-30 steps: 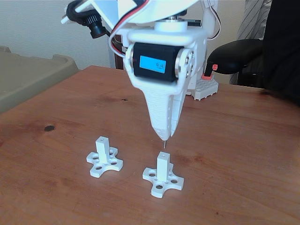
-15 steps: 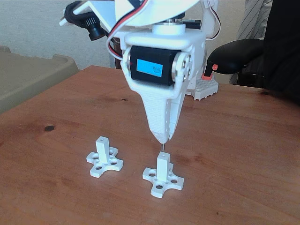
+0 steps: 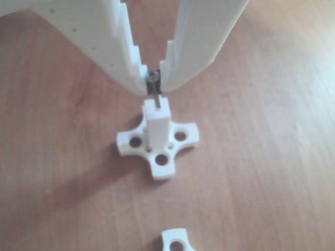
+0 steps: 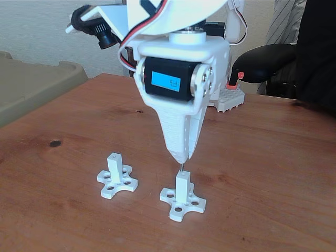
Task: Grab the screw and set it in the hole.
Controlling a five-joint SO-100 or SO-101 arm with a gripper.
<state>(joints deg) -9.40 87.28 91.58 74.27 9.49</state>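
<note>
My white gripper (image 4: 181, 157) points straight down and is shut on the screw (image 4: 181, 167), a thin silver pin hanging upright from the fingertips. In the other view the gripper (image 3: 153, 78) pinches the screw (image 3: 155, 94) by its head. The screw's lower end meets the top face of a white post (image 3: 157, 125) with a cross-shaped base (image 3: 128, 142), right where the hole is. The screw covers the hole, and I cannot tell how deep it sits. In the fixed view this post (image 4: 181, 185) stands at front centre.
A second white post (image 4: 113, 164) stands to the left on its own cross base (image 4: 116, 185); a part of that base (image 3: 178, 241) shows in the other view. At the table's back are a white studded block (image 4: 229, 98), a black chair arm (image 4: 262, 63) and a beige bin (image 4: 31, 84).
The gripper has come down slightly and shifted a little left with the screw. The screw's tip, which hung just above the post, now reaches its top.
</note>
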